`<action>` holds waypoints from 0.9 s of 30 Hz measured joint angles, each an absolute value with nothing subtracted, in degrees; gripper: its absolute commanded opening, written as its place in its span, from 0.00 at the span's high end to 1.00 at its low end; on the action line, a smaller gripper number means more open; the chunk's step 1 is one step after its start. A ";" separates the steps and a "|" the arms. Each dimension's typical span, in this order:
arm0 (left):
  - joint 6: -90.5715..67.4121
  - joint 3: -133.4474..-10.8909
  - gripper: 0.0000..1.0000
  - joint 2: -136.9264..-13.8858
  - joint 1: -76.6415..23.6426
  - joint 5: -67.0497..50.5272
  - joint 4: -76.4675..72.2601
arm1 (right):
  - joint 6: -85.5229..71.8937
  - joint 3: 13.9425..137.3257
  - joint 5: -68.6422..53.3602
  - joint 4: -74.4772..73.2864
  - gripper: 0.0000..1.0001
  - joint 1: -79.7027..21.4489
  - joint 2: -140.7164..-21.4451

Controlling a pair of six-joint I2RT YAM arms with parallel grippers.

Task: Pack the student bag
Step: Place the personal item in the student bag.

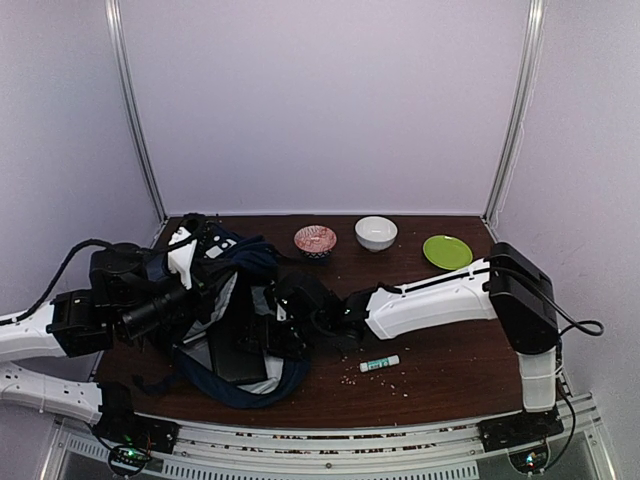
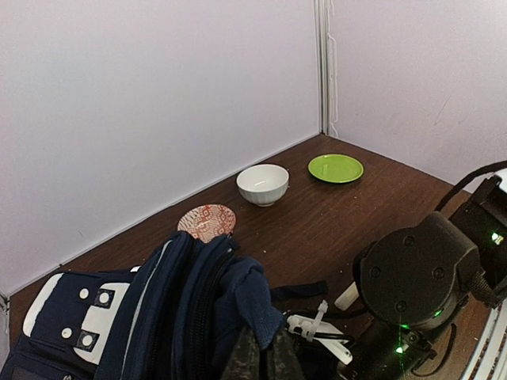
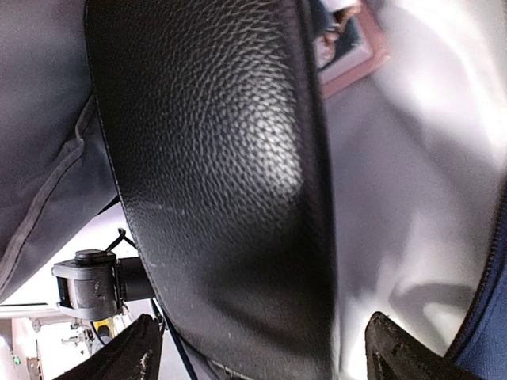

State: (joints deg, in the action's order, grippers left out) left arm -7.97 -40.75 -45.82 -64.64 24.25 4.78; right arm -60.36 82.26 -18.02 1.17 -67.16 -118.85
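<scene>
While left gripper (image 1: 185, 255) pinches the bag (image 2: 182, 309) by its rim, clamped on navy fabric, the mouth gapes toward right gripper (image 3: 261, 344). Its fingers (image 3: 135, 356) stand wide inside that mouth, with the case (image 3: 230, 182) between them, close to one, clear of the other, seemingly unheld. Step: stowing case. Next, likely: back straight out without dragging it, then fetch glue stick (image 1: 380, 363), well to the right of the fingers.

Two bowls (image 1: 315, 240) (image 1: 376, 233), one plate (image 1: 447, 251), one bag (image 1: 250, 256)
</scene>
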 measured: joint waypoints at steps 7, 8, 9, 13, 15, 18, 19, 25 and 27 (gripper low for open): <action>-8.86 -40.75 1.00 -45.80 -64.58 22.90 4.71 | -60.20 82.26 -22.92 7.20 0.15 -67.07 -123.42; -9.02 -40.75 1.00 -45.80 -64.58 22.72 4.69 | -60.20 82.24 -23.46 8.05 0.17 -67.05 -123.81; -9.17 -40.75 1.00 -45.80 -64.58 22.55 4.67 | -60.20 82.26 -24.01 8.93 0.21 -66.98 -124.14; -9.74 -40.75 1.00 -45.80 -64.53 22.09 4.49 | -60.53 82.21 -25.67 11.88 0.45 -66.76 -124.70; -9.89 -40.73 1.00 -45.76 -64.53 22.09 4.38 | -60.99 82.02 -26.72 13.23 0.59 -66.74 -124.79; -10.09 -40.60 1.00 -45.41 -64.53 22.24 4.38 | -62.43 81.21 -28.67 16.47 0.74 -66.78 -124.73; -10.13 -40.47 1.00 -45.23 -64.53 22.31 4.38 | -62.92 80.66 -29.26 17.82 0.79 -66.78 -124.57; -10.04 -40.10 1.00 -43.68 -64.55 22.85 4.40 | -65.91 74.72 -30.33 22.63 0.97 -66.70 -119.22; -9.87 -40.07 1.00 -43.11 -64.55 23.18 4.45 | -66.39 72.71 -30.33 22.55 1.00 -66.50 -116.79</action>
State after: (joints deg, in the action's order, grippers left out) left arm -9.87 -40.07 -43.11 -64.55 23.18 4.45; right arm -66.39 72.71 -30.33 22.55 -66.50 -116.79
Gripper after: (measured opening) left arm 0.053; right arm 0.270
